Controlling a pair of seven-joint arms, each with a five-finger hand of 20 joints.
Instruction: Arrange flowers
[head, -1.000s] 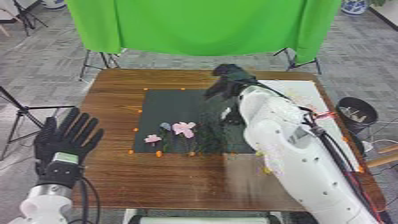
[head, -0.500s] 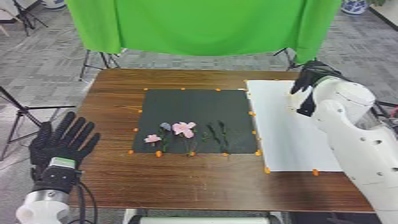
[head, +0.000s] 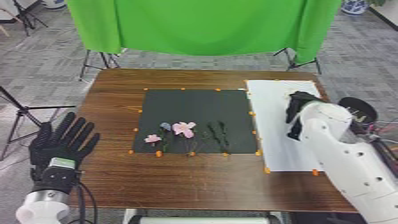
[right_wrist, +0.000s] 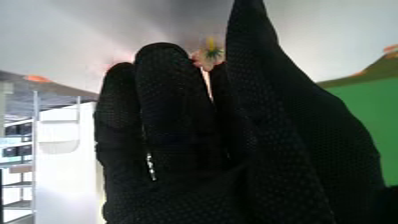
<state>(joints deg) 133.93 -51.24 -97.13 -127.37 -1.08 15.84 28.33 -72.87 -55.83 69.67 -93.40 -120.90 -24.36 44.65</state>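
The left hand spreads empty beside the table; small pink flower, bluish flower, larger pink flower and green stems lie on black sheet; over white paper, right hand meets peach flower, grip unclear.

Spreads out in grey, patterned flooring around a brown wooden table. Carries, beyond the table's far edge, a bright green cloth hanging in folds, with dark legs of stands near its lower corners. Has a black tripod off to the left and a blue-and-white vase far back at the right. Includes, in the right wrist view, open shelving beside a brightly lit white panel.
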